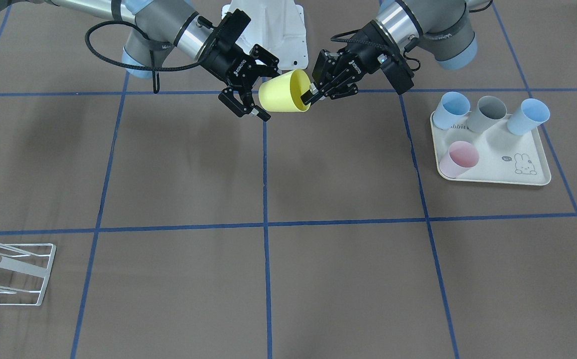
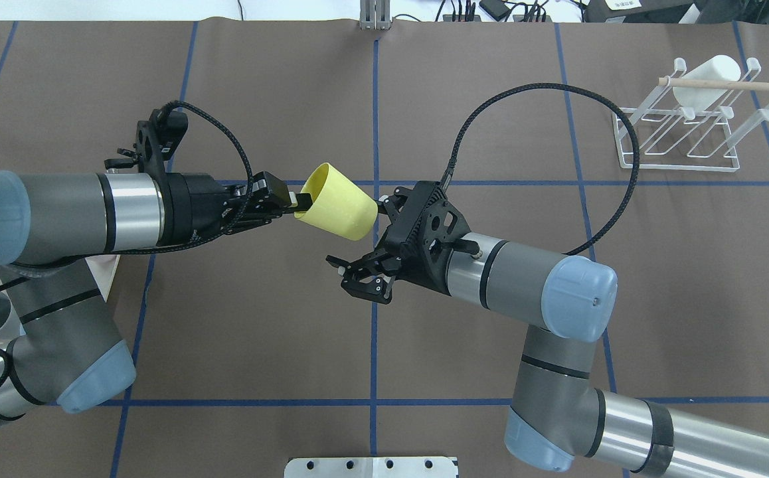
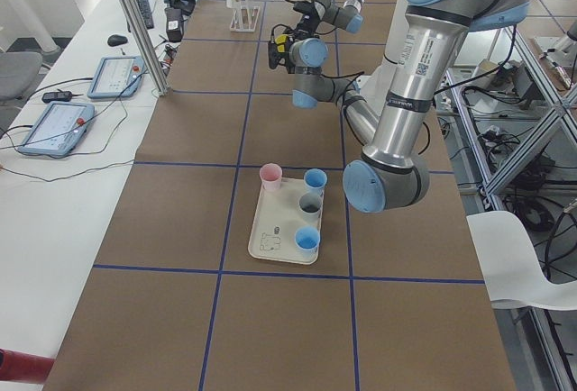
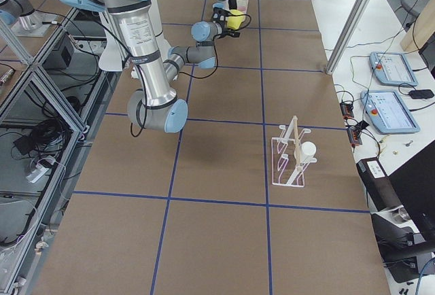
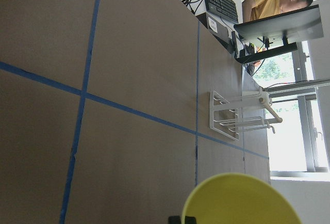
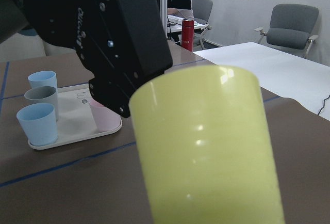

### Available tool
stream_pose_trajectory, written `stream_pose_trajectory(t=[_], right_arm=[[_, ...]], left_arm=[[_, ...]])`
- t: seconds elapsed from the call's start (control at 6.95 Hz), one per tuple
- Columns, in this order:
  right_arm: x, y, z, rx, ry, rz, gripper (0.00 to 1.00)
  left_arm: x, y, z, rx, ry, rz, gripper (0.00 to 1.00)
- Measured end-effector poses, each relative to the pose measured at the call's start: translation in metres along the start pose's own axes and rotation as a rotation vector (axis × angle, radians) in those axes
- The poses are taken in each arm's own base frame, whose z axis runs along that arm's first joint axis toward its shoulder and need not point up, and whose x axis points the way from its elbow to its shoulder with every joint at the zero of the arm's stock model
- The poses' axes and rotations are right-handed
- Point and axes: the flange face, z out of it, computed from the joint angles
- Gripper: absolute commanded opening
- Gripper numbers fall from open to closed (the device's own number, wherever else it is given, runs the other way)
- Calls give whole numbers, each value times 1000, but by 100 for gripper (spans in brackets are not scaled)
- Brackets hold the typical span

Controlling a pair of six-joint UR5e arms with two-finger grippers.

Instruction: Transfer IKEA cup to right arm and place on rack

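Handing the yellow IKEA cup (image 2: 338,202) across in mid-air, above the middle of the worktop (image 2: 238,332).

The left pincer (image 2: 291,199) is pinched narrow on the cup's rim, one finger inside the mouth, which leaves the tapered wall and base free for the partner. The right pincer (image 2: 360,232) is spread wide, its fingers straddling the base end; I cannot tell whether they touch it, so the take looks not yet made. The cup lies on its side, clear of the surface. The rack (image 2: 683,133) stands well apart toward the far right corner, a white cup (image 2: 703,72) on it. Bare worktop lies between, giving the right arm (image 2: 530,285) open swinging room. The tray (image 1: 498,169) sits on the opposite side.
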Motion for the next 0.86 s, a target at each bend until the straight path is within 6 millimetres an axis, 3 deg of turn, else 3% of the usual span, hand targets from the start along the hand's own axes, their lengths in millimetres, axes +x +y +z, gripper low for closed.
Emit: stream_pose_trajectory(t=[0.58, 0.72, 0.86], right_arm=[[0, -3, -1, 9, 5, 0, 98], [1, -4, -2, 10, 8, 0, 96], [1, -4, -2, 11, 10, -1, 86]], left_arm=[[-10, 3, 1, -4, -18, -1, 0], [-11, 4, 1, -4, -19, -2, 0], [-11, 4, 1, -5, -20, -2, 0]])
